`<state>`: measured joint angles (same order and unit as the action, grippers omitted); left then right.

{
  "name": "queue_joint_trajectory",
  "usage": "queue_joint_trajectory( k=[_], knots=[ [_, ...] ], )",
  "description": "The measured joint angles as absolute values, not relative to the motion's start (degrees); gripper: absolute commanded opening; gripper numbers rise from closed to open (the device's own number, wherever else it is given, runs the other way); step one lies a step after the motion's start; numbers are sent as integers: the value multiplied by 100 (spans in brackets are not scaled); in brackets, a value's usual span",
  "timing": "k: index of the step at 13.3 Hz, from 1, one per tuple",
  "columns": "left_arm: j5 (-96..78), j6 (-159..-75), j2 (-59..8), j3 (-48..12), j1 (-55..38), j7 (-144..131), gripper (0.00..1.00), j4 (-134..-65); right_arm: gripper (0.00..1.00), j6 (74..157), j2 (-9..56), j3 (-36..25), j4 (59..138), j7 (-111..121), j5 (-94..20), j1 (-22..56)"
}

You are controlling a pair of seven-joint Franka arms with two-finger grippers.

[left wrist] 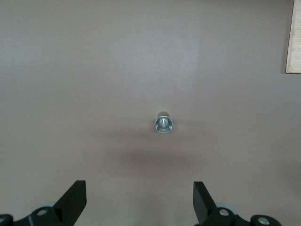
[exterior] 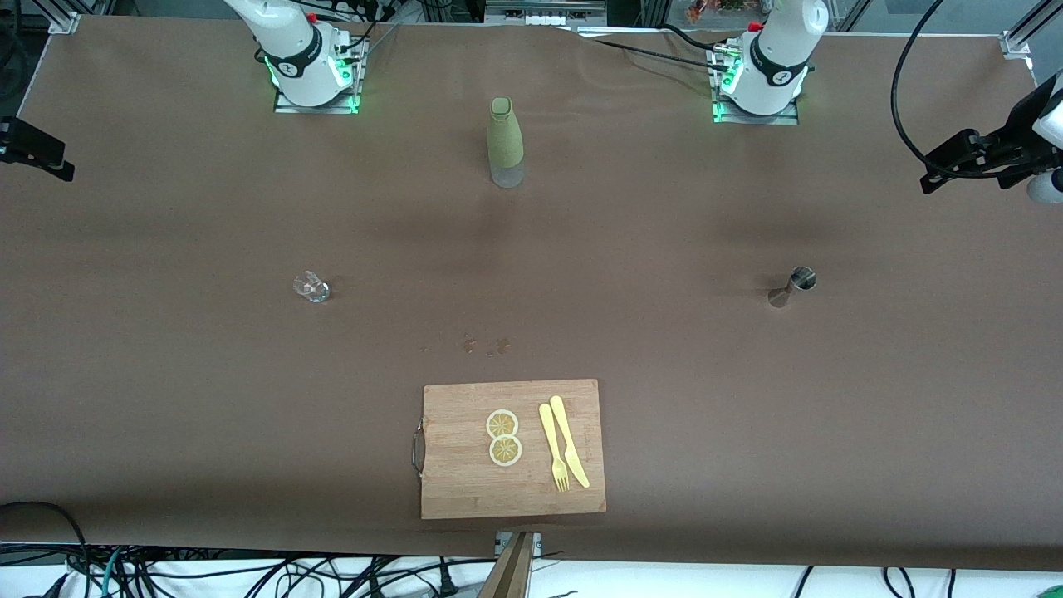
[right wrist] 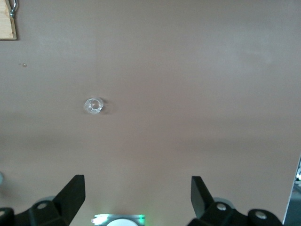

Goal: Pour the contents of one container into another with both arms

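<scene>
Observe the brown table [exterior: 166, 390] with both arms raised high; their bases, lower links and grippers show in the front view.

Locate the left gripper [left wrist: 140, 202] in the left wrist view. Its two black fingers [left wrist: 75, 197] stand wide apart and hold nothing. It hangs high above the table, over the metal jigger [exterior: 793, 286], which stands upright on the table toward the left arm's end. In the left wrist view you look straight down into the jigger's open cup [left wrist: 163, 123].

Locate the right gripper [right wrist: 138, 200] in the right wrist view. Its fingers [right wrist: 73, 195] are likewise spread wide with nothing between them. It hangs high above the table near the small clear glass [exterior: 312, 287], which stands toward the right arm's end. The glass [right wrist: 93, 105] shows in that view as a small transparent ring, well apart from the fingers.

Note the bottle [exterior: 505, 143] with a green sleeve and a clear base. It stands upright between the two arm bases, farther from the front camera than the glass and the jigger.

Note the wooden cutting board [exterior: 465, 490] with a metal handle, nearer the front camera than every other item. Two lemon slices [exterior: 503, 438] lie on it, touching each other. A yellow fork [exterior: 553, 448] and a yellow knife [exterior: 570, 440] lie side by side just beside the slices.

A few small wet spots [exterior: 486, 345] mark the table between the board and the bottle.
</scene>
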<state>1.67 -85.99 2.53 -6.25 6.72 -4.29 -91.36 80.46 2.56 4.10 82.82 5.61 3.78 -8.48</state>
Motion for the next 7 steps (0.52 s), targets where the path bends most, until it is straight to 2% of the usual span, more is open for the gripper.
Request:
queue_joint_trajectory(
  k=[7],
  knots=[
    [167,-8599,253,-625,672,-429,100,-9136,100,8348,473,438,8325,435,16,-672]
  ],
)
